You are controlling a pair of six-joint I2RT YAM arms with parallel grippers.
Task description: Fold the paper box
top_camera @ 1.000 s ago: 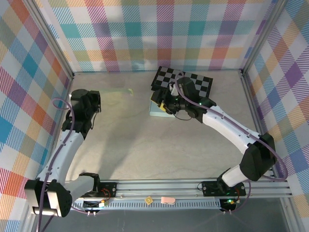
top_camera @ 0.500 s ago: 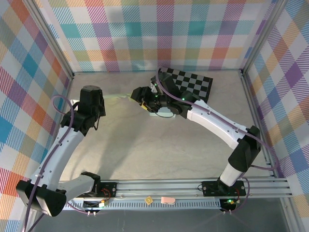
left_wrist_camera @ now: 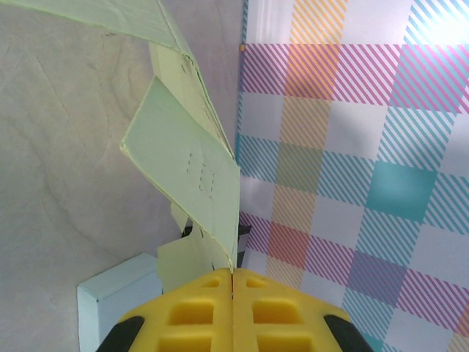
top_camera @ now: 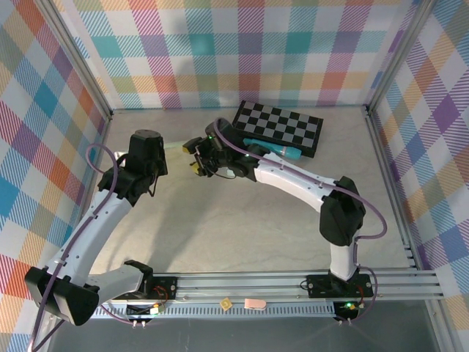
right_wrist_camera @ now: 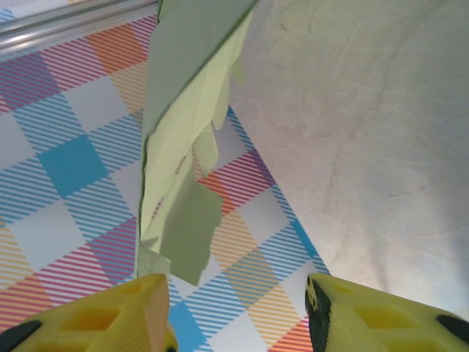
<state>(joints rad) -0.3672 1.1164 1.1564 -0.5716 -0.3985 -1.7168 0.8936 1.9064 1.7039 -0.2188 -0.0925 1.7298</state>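
Note:
The paper box is a flat, pale green cut-out sheet [left_wrist_camera: 183, 169] with flaps, held up off the table. In the top view it is a thin pale strip [top_camera: 176, 146] between the two grippers. My left gripper [left_wrist_camera: 233, 282] is shut on the sheet's near edge, its yellow fingers pressed together; from above it sits at the back left [top_camera: 163, 149]. My right gripper [right_wrist_camera: 234, 312] is open, and the sheet's lower flaps [right_wrist_camera: 183, 227] hang just above its left finger [right_wrist_camera: 124, 312]. Seen from above, the right gripper [top_camera: 196, 157] is at the sheet's right end.
A black-and-white checkerboard [top_camera: 282, 126] lies at the back right. A teal-blue box [top_camera: 272, 149] peeks out beside the right forearm, and a light blue box [left_wrist_camera: 117, 293] shows low in the left wrist view. Plaid walls enclose the table [top_camera: 234, 220].
The right arm has swung left from the blue box by the checkerboard to the sheet's right end. The left gripper has moved right with the sheet in it.

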